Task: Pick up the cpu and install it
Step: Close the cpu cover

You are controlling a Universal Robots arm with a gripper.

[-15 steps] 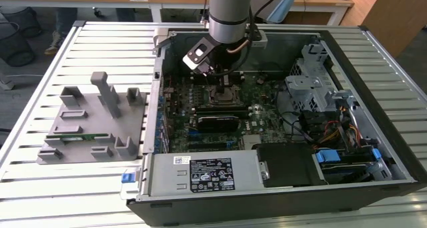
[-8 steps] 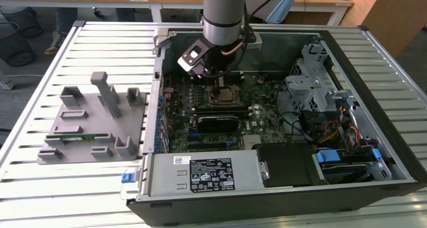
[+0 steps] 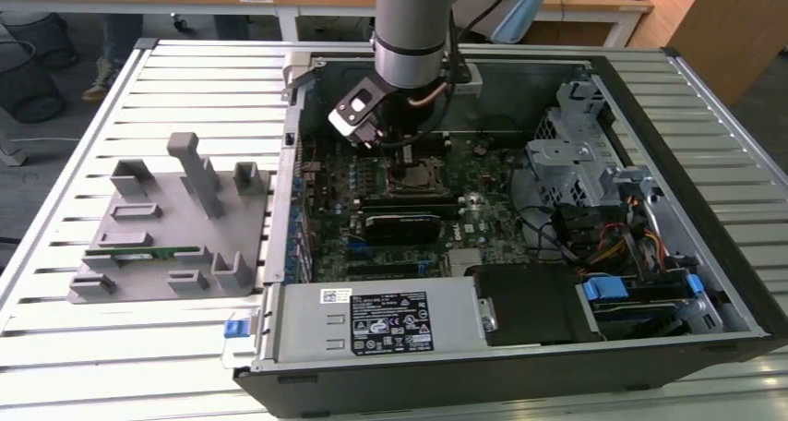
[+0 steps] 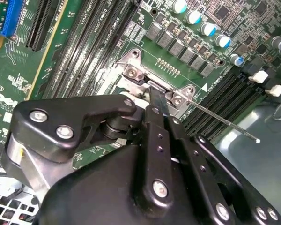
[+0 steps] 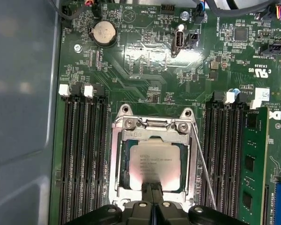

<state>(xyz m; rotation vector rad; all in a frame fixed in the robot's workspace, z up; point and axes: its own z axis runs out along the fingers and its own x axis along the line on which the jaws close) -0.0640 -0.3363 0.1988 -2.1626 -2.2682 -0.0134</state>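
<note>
Jaws pressed together, nothing between them. The gripper (image 5: 152,187) hangs with its tips at one edge of the cpu (image 5: 154,160), which lies flat inside the socket (image 5: 123,157) on the board; whether the tips touch it I cannot tell. The risk, as I judge it: any sideways drag from the tips could skew the chip on its contacts and bend them, and the thin lever (image 5: 203,173) beside the socket could snag. The cpu itself — square, silver lid with faint print, thin green rim, glare near the tips
</note>
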